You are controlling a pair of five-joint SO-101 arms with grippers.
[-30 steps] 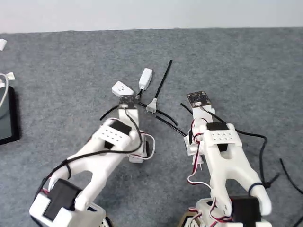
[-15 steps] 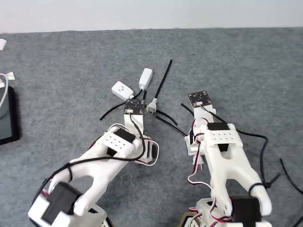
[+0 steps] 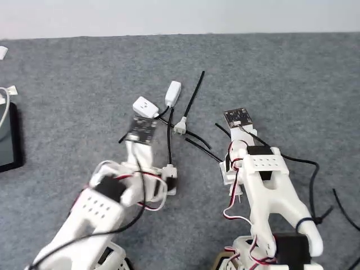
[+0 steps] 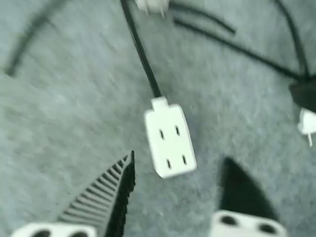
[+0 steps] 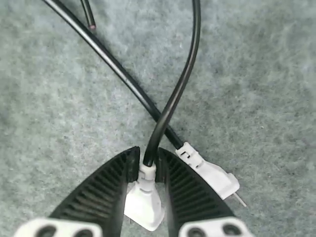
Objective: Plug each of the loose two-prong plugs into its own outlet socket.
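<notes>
A white outlet socket (image 4: 168, 143) with two pairs of slots lies flat on the grey mat at the end of a black cord (image 4: 140, 52). My left gripper (image 4: 177, 197) hovers just short of it, open, with nothing between the fingers. From above, the socket (image 3: 170, 171) sits just beyond that gripper (image 3: 163, 188). My right gripper (image 5: 145, 185) is shut on a white two-prong plug (image 5: 143, 200) whose black cord runs away from the fingertips. A second white plug (image 5: 210, 174) lies beside it on the mat, prong outward. In the high view the right gripper (image 3: 229, 169) points down at the mat.
Beyond the arms lie a white cube outlet (image 3: 143, 106), a white adapter (image 3: 173, 93), a loose plug (image 3: 180, 127) and a thin black strap (image 3: 194, 95). Black cords cross between the arms. A dark flat device (image 3: 8, 140) lies at the left edge.
My left arm has risen and turned, partly uncovering the socket and its cord. The right arm has kept still with its plug.
</notes>
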